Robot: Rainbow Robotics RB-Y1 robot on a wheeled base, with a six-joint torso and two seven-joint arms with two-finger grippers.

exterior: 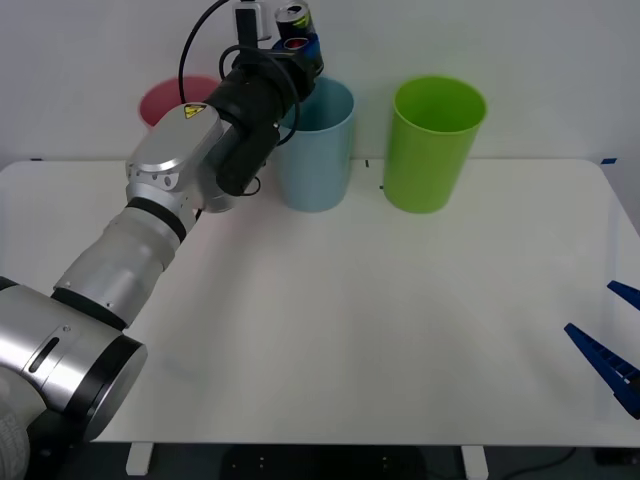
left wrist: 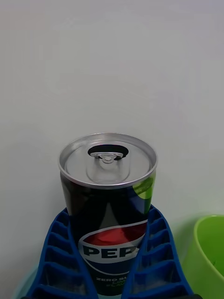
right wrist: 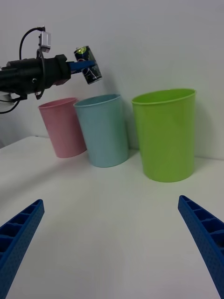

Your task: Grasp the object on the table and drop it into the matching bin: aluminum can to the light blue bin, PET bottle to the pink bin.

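white table (exterior: 400, 330) with three bins (exterior: 318, 150)

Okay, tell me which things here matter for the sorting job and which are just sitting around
Part of the job:
- aluminum can, held in the left gripper
- light blue bin, right under the can
- pink bin
- table

Just around:
- lime green bin
- right gripper, open, idle at the table's edge

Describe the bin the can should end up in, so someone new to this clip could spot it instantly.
At the far edge of the white table stand three tall plastic bins in a row. The light blue bin is the middle one, right under the left gripper, which holds the can above it. Its neighbours are the pink bin and the lime green bin.
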